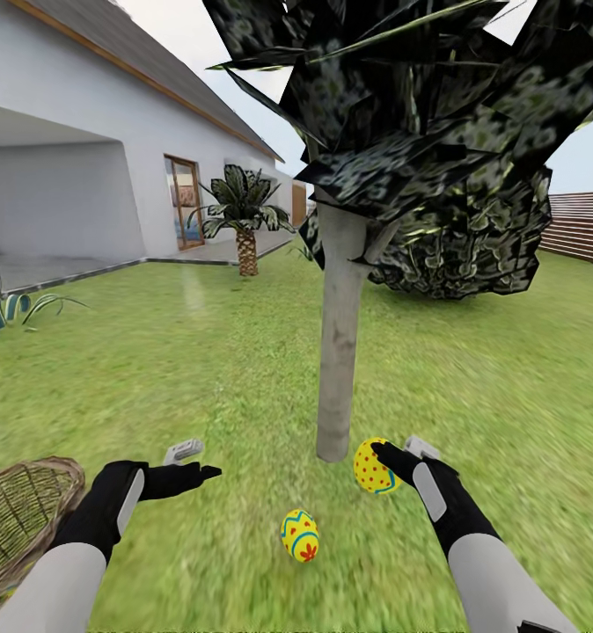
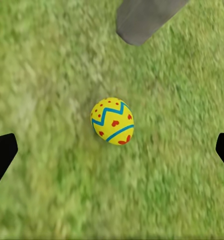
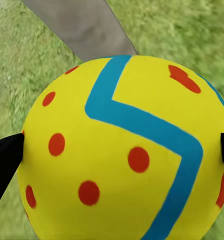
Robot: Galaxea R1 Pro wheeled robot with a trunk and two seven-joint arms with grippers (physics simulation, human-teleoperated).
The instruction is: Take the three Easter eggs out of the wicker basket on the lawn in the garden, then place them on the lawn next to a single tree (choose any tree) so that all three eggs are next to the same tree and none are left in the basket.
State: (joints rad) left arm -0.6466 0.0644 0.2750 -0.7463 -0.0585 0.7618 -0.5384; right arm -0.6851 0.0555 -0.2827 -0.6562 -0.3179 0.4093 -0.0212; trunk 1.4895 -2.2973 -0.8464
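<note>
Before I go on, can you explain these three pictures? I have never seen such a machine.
This is a simulated robot with two arms. The big picture comes from its head camera, looking down over a lawn. The other two come from cameras near each gripper. The right gripper holds a painted egg close to the tree; that egg looks huge in the right wrist picture. The left gripper is open and holds nothing. A second egg lies on the grass. The basket stands at the robot's left.
</note>
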